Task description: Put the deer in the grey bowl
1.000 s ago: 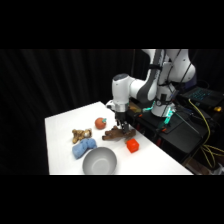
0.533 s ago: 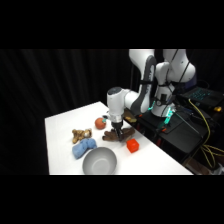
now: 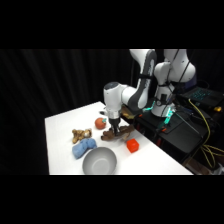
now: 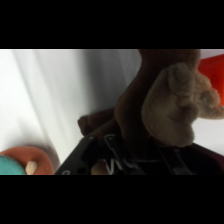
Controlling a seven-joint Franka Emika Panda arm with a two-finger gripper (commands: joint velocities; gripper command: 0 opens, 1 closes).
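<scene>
The deer (image 3: 125,132), a dark-brown plush, lies on the white table between an orange-red ball and a red block. My gripper (image 3: 115,129) has come straight down on the deer's middle and covers part of it. In the wrist view the deer (image 4: 145,100) fills most of the picture, very close, with a tan plush part (image 4: 175,105) towards the right and the black linkage (image 4: 125,161) just below it. The grey bowl (image 3: 88,156) stands upright, nothing in it, at the table's near edge, a short way front-left of the deer.
An orange-red ball (image 3: 100,122) sits just behind the deer, and a red block (image 3: 132,145) just in front-right. A small tan plush (image 3: 80,134) and a blue soft lump (image 3: 83,147) lie left of it. Black equipment with cables (image 3: 200,120) stands at the right.
The arm has swung lower over the table and the gripper has come down onto the deer. The deer has shifted a little; the other toys and the bowl have not moved.
</scene>
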